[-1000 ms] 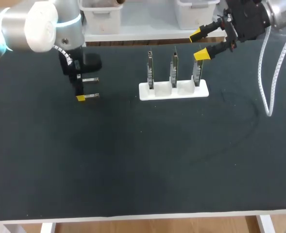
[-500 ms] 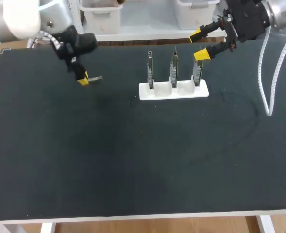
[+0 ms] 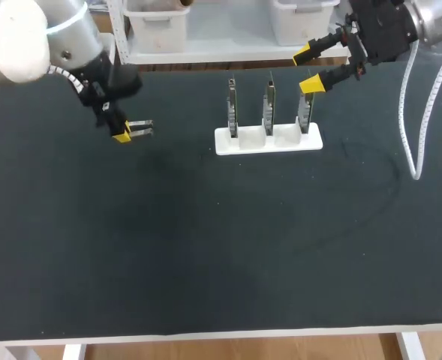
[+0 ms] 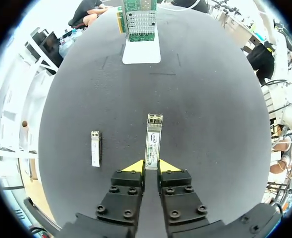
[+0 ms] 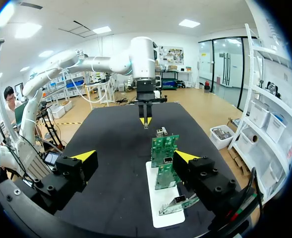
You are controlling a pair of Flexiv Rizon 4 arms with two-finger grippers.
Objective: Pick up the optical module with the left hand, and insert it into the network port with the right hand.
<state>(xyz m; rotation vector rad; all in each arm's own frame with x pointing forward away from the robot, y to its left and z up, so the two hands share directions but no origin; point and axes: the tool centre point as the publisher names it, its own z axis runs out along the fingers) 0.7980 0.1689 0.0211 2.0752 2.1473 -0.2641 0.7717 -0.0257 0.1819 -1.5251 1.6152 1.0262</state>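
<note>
Gripping a slim silver module (image 4: 153,139) between its nearly closed yellow tips, the left tool (image 4: 151,166) sits over the far left part of a dark desk (image 3: 205,247). The tips clamp the module's near end from both sides, and the rest of it sticks straight out ahead of them. From above, the left tool (image 3: 121,135) comes in from the left corner, with the module (image 3: 141,127) pointing right, toward the middle of the desk. A second module (image 4: 95,148) lies flat on the desk just beside the held one.

A white stand (image 3: 269,140) sits at the far middle of the desk, well apart from the left tool. Three thin boards (image 3: 269,105) stand upright in it, side by side.

The right tool (image 3: 308,69) is at the far right, near the stand's right end. Its fingers are spread wide and hold nothing. In its own view, the right tool (image 5: 136,156) has the green boards (image 5: 164,146) between and ahead of its fingers.
</note>
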